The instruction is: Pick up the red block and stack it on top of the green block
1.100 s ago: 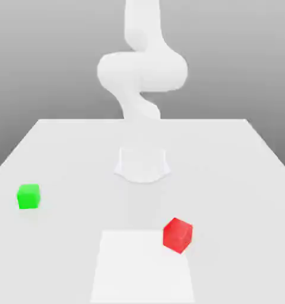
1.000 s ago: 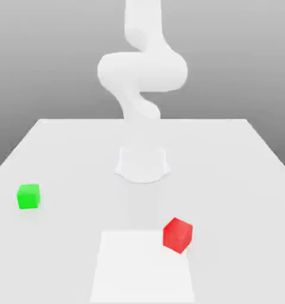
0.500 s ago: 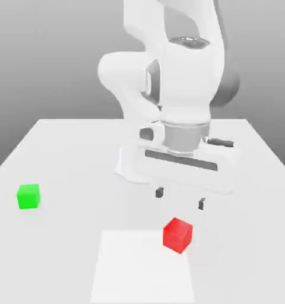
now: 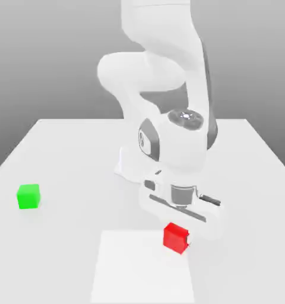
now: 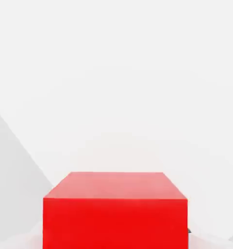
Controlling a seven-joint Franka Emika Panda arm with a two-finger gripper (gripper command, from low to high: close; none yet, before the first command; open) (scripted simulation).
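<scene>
White table (image 4: pixel 62 154); tool (image 4: pixel 179 228) sits low over the red block (image 4: pixel 176 237), grip state unclear; an off-centre close could nudge it

From my seat, the gripper (image 4: pixel 181 233) sat low in the center-right of the exterior view, and its fingers were tucked behind the hand body and the red block (image 4: pixel 176 238), so I couldn't tell how wide they stood. The upper back part of the block was covered by the hand too. The arm (image 4: pixel 162 71) ran off the top edge of that frame. In the hand view the red block (image 5: pixel 115 211) was cut off by the bottom edge, so its lower part and its contact with the table (image 5: pixel 113 73) couldn't be seen. A tiny dark sliver at its lower right corner was too small to identify.
</scene>
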